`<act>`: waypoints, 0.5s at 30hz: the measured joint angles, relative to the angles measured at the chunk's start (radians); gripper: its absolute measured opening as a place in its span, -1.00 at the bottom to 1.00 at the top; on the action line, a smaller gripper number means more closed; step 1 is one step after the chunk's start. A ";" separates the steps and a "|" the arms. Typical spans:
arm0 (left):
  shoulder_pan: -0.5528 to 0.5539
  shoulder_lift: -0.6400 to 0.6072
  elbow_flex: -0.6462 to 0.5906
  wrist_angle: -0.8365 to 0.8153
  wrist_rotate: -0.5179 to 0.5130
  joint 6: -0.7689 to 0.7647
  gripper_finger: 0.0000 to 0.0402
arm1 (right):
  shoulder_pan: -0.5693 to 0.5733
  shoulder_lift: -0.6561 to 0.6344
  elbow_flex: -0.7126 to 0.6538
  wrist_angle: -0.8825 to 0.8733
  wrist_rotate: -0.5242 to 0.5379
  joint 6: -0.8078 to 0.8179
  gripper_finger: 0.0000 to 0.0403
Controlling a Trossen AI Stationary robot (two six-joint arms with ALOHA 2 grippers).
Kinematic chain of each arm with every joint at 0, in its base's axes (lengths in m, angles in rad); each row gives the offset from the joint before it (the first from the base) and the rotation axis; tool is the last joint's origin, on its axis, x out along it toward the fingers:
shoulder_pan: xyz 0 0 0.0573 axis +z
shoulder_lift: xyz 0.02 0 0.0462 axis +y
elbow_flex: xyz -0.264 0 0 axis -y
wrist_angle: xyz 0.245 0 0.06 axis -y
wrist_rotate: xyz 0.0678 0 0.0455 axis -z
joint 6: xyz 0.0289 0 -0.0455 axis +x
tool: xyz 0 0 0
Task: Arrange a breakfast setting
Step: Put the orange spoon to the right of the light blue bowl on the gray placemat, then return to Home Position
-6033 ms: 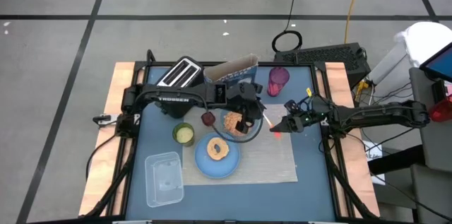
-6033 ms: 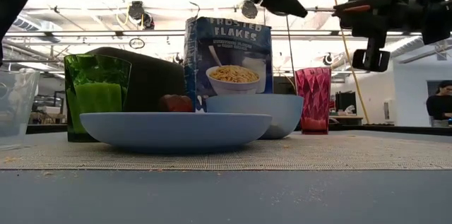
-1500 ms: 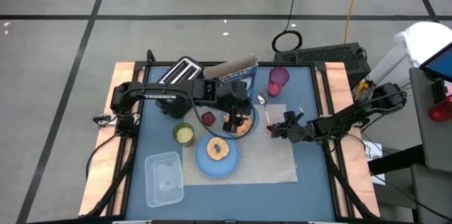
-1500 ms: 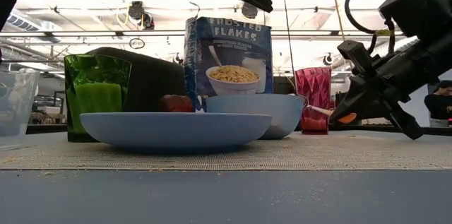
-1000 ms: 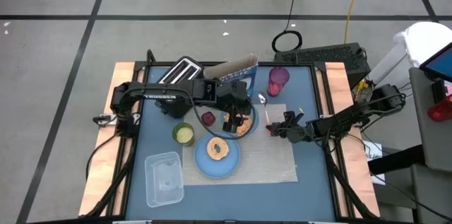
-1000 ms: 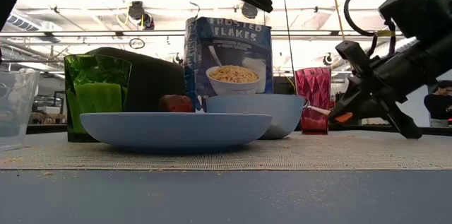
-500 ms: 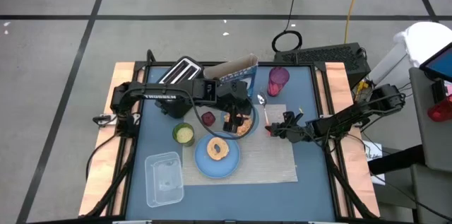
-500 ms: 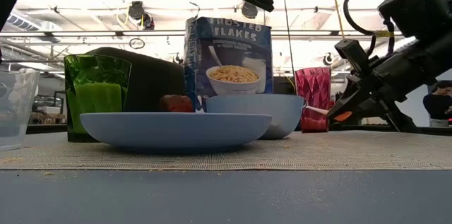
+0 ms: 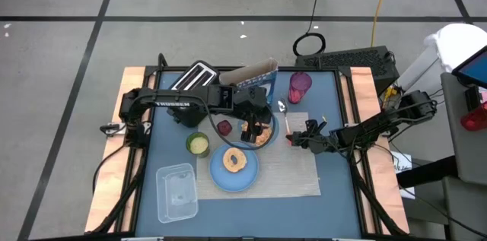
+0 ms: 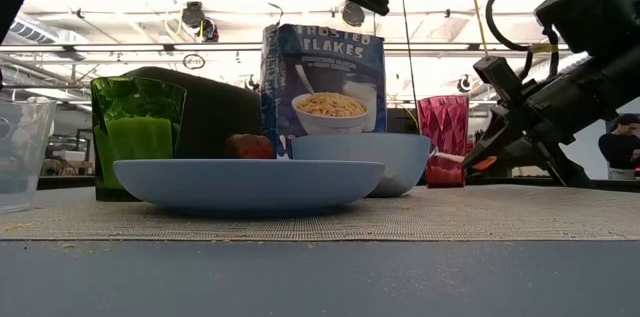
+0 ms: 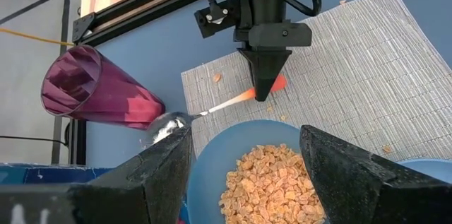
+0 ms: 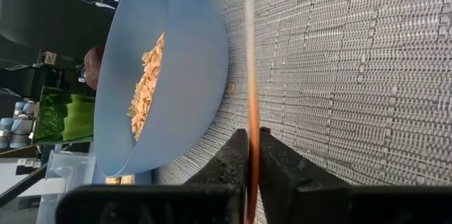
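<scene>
My right gripper (image 9: 293, 139) is shut on the orange-handled spoon (image 11: 212, 107), low over the beige placemat (image 9: 297, 172), right of the blue bowl (image 11: 275, 174) of cereal. The spoon's metal end (image 11: 166, 124) lies between the bowl and the purple cup (image 9: 300, 81). My left gripper (image 9: 255, 125) hangs open above the bowl and touches nothing. The light-blue plate (image 9: 233, 169) with a bagel sits on the placemat's left end. The dark-red fruit (image 9: 224, 127) and the cereal box (image 10: 322, 82) stand behind it. My right gripper pinches the spoon's orange handle (image 12: 251, 139) between its two fingertips (image 12: 272, 160). It comes from the table's right side, slanting down. The spoon is held just above the placemat (image 10: 470, 162), nearly level. Its metal end points toward the cup and the bowl's rim.
A toaster (image 9: 194, 80) stands at the far left. A green cup (image 9: 198, 144) stands left of the plate, and a clear container (image 9: 176, 191) lies at the near left. The placemat's near right part (image 9: 300, 184) is bare.
</scene>
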 joint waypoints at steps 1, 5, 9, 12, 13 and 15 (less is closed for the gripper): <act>0.000 0.000 0.000 0.000 0.000 0.000 0.34 | 0.000 0.000 0.000 0.000 0.000 0.000 -0.89; 0.000 0.000 0.000 0.000 0.000 -0.005 0.34 | -0.001 0.000 -0.001 0.000 0.000 0.002 -0.75; 0.000 0.000 0.000 0.000 0.000 -0.006 0.34 | -0.001 0.000 -0.001 -0.001 -0.001 0.003 -0.64; 0.000 0.000 0.000 0.000 0.000 -0.007 0.34 | -0.001 0.000 -0.001 -0.001 -0.002 0.003 -0.59; 0.000 0.000 0.000 0.000 0.000 -0.007 0.34 | -0.001 0.000 -0.001 -0.001 -0.002 0.002 -0.58; 0.000 0.000 0.000 0.000 0.000 -0.008 0.34 | -0.001 0.000 -0.002 -0.001 -0.003 0.002 -0.55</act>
